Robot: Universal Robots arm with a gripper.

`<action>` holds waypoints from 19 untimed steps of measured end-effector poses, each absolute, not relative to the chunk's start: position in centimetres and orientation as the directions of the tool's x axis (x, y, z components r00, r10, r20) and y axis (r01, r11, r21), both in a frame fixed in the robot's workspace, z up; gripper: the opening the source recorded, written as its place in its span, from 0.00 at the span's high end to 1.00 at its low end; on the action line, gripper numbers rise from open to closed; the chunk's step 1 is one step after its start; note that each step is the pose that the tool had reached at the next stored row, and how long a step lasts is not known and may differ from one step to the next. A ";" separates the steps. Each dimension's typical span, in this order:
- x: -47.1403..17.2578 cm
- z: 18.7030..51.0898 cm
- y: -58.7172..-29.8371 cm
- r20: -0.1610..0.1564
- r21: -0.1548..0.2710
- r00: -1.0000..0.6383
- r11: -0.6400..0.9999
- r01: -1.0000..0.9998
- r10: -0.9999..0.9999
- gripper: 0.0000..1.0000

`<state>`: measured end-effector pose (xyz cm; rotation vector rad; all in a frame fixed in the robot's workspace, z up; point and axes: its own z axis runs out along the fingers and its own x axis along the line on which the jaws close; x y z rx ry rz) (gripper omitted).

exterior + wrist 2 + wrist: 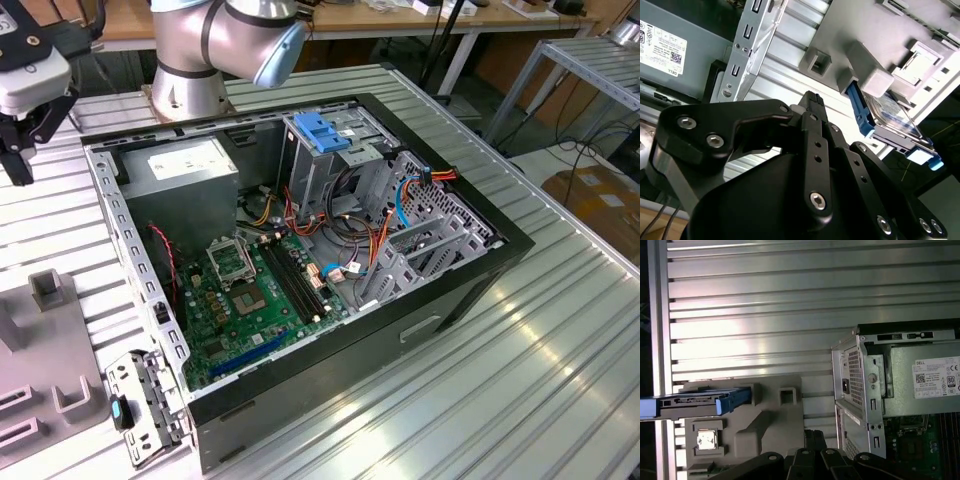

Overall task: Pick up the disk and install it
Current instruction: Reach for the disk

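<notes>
Tool [22, 140] hangs over the desk [560, 350], off to the side of the open computer case [470, 290]. Released or clenched: clenched, on nothing. Grey holder [770, 425] beside the case carries the disk [690, 405], standing on edge. Likely heavy, rigid, shock-sensitive, so grip across the blue rails [732, 401].

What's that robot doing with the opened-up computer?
A robot arm is working beside an open computer case on a metal table. Its job is to fit the disk into the computer. The disk, with its blue rails, stands on its edge in a grey holder next to the case. The gripper hangs near the holder, apart from the disk, and carries nothing. The disk has not been picked up yet.
</notes>
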<state>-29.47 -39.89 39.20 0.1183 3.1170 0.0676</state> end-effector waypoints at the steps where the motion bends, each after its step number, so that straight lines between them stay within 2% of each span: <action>1: -29.6 39.2 -39.9 -0.020 0.044 -0.997 0.996 0.075 0.076 0.89; 19: -32.7 39.2 -39.9 -0.007 0.043 -0.997 0.996 0.076 0.076 0.89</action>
